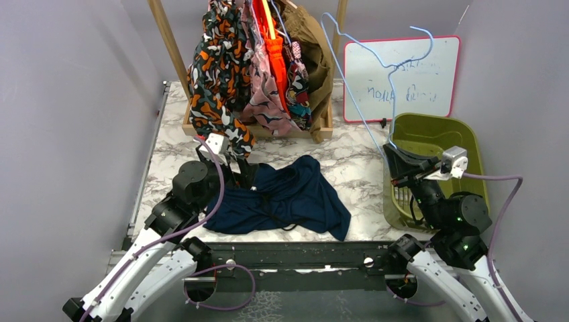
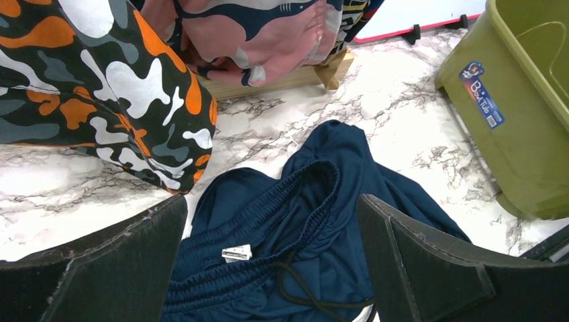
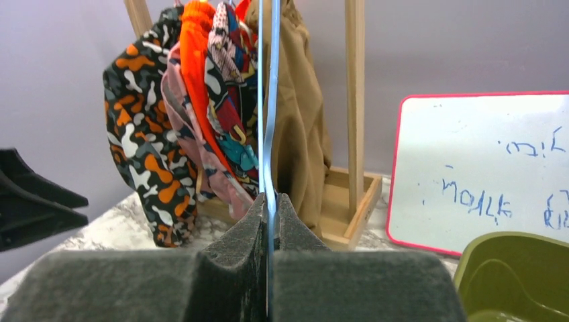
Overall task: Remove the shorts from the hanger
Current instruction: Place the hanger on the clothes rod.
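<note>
Entry: shorts removal, one pair off.

We found the crumpled navy fabric shorts (image 1: 285,198) lying flat on the white marble-patterned bench (image 1: 362,168), near its front edge, clear of any hanger. The left hand (image 2: 272,201) hovered well above the waistband with its jaws fully spread and nothing between them.

The right hand (image 3: 268,201) was pinched shut on the thin light-blue wire hanger (image 3: 268,147). It held the hanger upright above the olive-green plastic bin (image 1: 463,131) at the right side of the bench. The hanger carried no garment.

We judged that the separation step for this pair was finished and the step in hand was disposing of the bare hanger.

The next move would call for the right hand to lower the hanger into the bin and let go. The wire's long hook must stay clear of the bin rim.

Other pairs hung on the wooden rack (image 1: 322,127) at the back: black-orange-white blotch-print shorts (image 1: 215,74), pink-print shorts (image 1: 265,100), bright orange shorts (image 1: 274,47) and tan shorts (image 1: 315,60). We could not tell which hangers carried them.
</note>
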Robot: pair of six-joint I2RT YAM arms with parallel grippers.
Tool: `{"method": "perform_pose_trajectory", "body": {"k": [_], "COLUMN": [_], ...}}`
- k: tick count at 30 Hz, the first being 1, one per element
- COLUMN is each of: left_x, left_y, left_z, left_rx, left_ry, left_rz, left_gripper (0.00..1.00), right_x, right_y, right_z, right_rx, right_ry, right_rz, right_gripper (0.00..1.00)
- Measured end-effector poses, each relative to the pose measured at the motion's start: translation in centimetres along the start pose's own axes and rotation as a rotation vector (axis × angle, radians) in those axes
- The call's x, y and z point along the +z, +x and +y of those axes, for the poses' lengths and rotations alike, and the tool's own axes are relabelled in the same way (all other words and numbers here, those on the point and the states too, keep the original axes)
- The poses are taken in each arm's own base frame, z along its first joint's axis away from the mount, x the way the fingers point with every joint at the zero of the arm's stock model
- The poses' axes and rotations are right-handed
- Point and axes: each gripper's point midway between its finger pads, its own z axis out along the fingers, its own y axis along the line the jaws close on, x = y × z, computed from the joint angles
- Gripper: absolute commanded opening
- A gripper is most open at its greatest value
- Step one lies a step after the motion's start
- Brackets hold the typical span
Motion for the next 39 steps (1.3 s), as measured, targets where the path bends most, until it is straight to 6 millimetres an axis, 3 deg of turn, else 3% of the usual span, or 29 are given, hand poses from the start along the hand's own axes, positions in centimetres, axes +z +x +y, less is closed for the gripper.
{"method": "perform_pose_trajectory", "body": {"k": [4, 10, 13, 15, 21, 24, 27, 36, 39], "left_x": [0.1, 0.2, 0.3, 0.5, 0.9, 0.8, 0.6, 0.1, 0.0], "left_y": [0.2, 0.6, 0.8, 1.0, 1.6, 1.9, 1.9, 1.9, 2.0], "left_z": [0.1, 0.3, 0.5, 0.5, 0.6, 0.7, 0.8, 1.1, 1.2], "left_rx": [0.000, -0.001, -0.004, -0.006, -0.007, -0.008, -0.008, -0.007, -0.006], "left_ry": [-0.005, -0.015, -0.023, -0.028, -0.037, -0.040, -0.043, -0.055, -0.058], "left_rz": [0.007, 0.014, 0.019, 0.026, 0.053, 0.063, 0.060, 0.058, 0.060], "left_gripper": [0.99, 0.99, 0.99, 0.99, 0.99, 0.99, 0.99, 0.99, 0.99], "right_x": [0.2, 0.5, 1.7, 2.9, 6.1, 6.8, 8.0, 13.2, 14.5], "right_y": [-0.9, -0.7, 0.1, 1.5, 8.0, 9.6, 9.0, 3.8, 3.2], "right_z": [0.0, -1.3, -1.7, -1.6, -1.1, -1.0, -0.7, 0.2, 0.4], "right_rx": [0.012, 0.002, -0.013, -0.028, -0.069, -0.084, -0.090, -0.093, -0.093], "right_ry": [0.002, 0.080, 0.113, 0.122, 0.118, 0.117, 0.113, 0.106, 0.107], "right_rz": [-0.033, -0.015, 0.054, 0.133, 0.428, 0.512, 0.533, 0.454, 0.446], "right_gripper": [0.01, 0.01, 0.01, 0.01, 0.01, 0.01, 0.01, 0.01, 0.01]}}
